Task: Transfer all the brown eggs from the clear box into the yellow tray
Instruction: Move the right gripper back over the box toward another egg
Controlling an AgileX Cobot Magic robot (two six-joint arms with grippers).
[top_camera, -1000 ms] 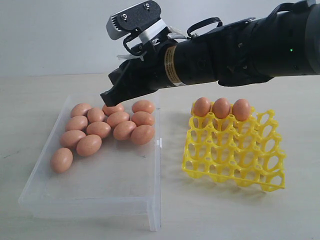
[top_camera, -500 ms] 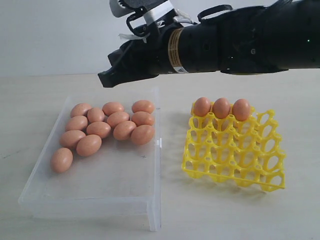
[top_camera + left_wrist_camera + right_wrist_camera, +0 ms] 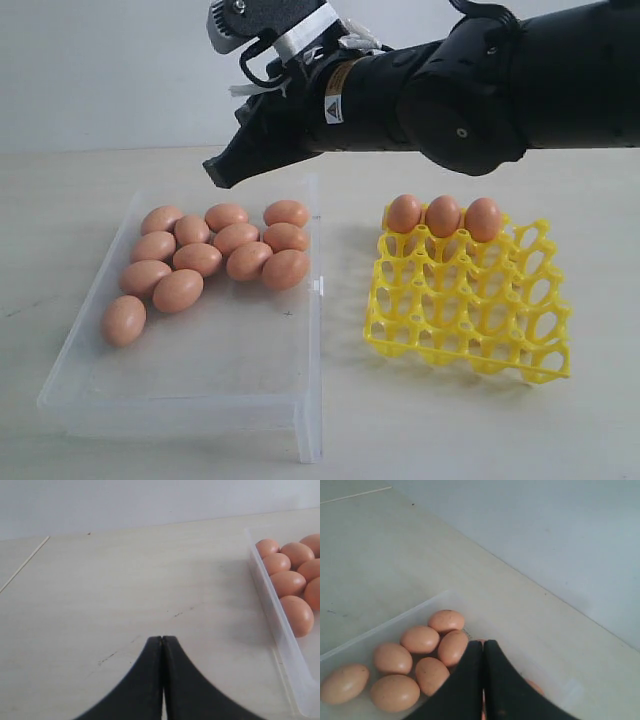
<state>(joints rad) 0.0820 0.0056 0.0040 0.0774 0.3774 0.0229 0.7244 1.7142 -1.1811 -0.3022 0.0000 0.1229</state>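
Eggs are the matter here. Thirteen brown eggs [image 3: 215, 258] lie in the clear box [image 3: 190, 395], packed together below the right tool [image 3: 215, 178] and a little ahead of its tip. Three more already sit in one outer row of the yellow tray [image 3: 470, 310], which stands behind the tip, under the arm [image 3: 480, 90].

Your right tool hangs above the cluster, apart from every egg. Its two fingers are pressed together and have nothing between them. I judge that it is held high so that you can choose an egg without knocking the others. You must spread the fingers before you go down.

The left tool [image 3: 162, 638] is also closed and empty, low over the bare bench [image 3: 100, 580]. The box wall is off to one side of it, so it is out of the way.

The eggs touch one another, so there is little room for a finger inside the cluster. An egg on the outside of the group gives you more room, and it seems the safer choice. The part of the box farthest from the tip is bare. The walls are low, so a short lift should clear them. Behind the tool a free strip of bench separates box and tray, and the other cups of the tray are open from above.
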